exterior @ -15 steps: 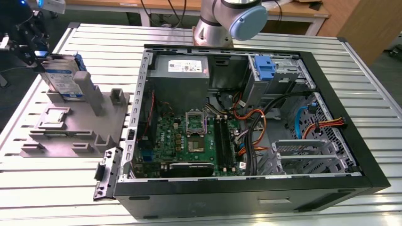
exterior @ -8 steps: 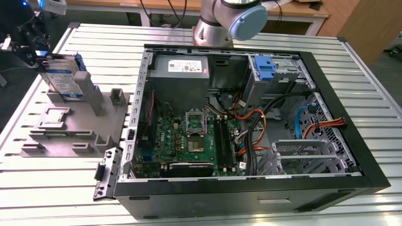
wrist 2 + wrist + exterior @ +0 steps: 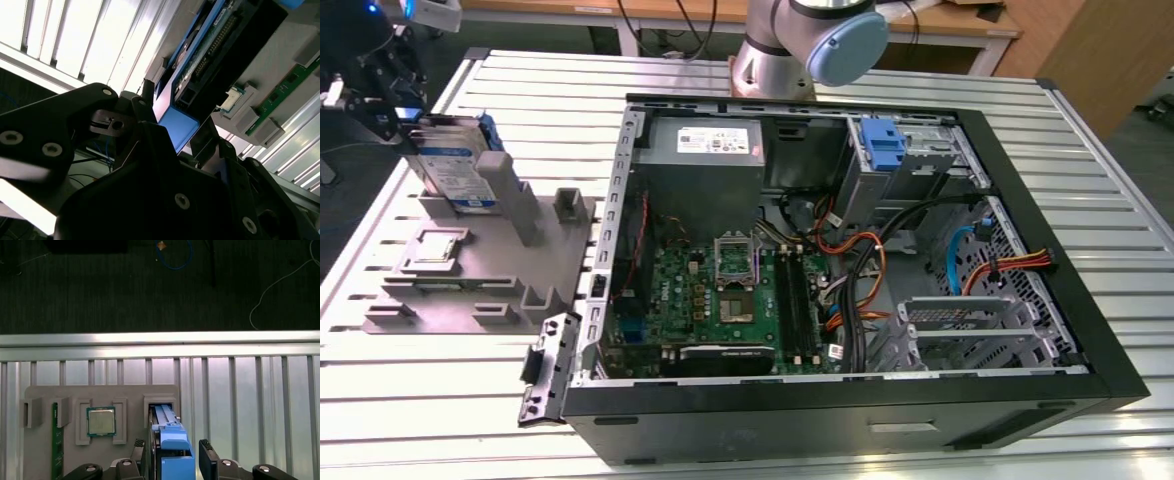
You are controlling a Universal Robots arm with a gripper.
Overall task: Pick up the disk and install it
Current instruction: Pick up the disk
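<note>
The disk (image 3: pixel 455 167), silver-grey with a white-and-blue label and a bright blue carrier, stands on edge in a slot of the grey fixture (image 3: pixel 454 295) at the exterior view's left. My gripper (image 3: pixel 398 105) hangs at its upper end. In the first wrist view the blue carrier (image 3: pixel 173 450) lies between my two dark fingers (image 3: pixel 208 455), with a narrow gap showing on one side. The second wrist view has the carrier's end (image 3: pixel 175 125) between the same fingers (image 3: pixel 145 102). The gripper (image 3: pixel 174 454) is part shut around the disk, which rests in its slot.
The fixture also carries a processor chip (image 3: pixel 101 421) and a green memory stick (image 3: pixel 56 440). An open computer case (image 3: pixel 1067 330) fills the table's middle, with a power-supply box (image 3: pixel 704 146), motherboard (image 3: pixel 720 290) and a blue-latched drive bay (image 3: pixel 883 146). The arm's base (image 3: pixel 814 40) stands behind it.
</note>
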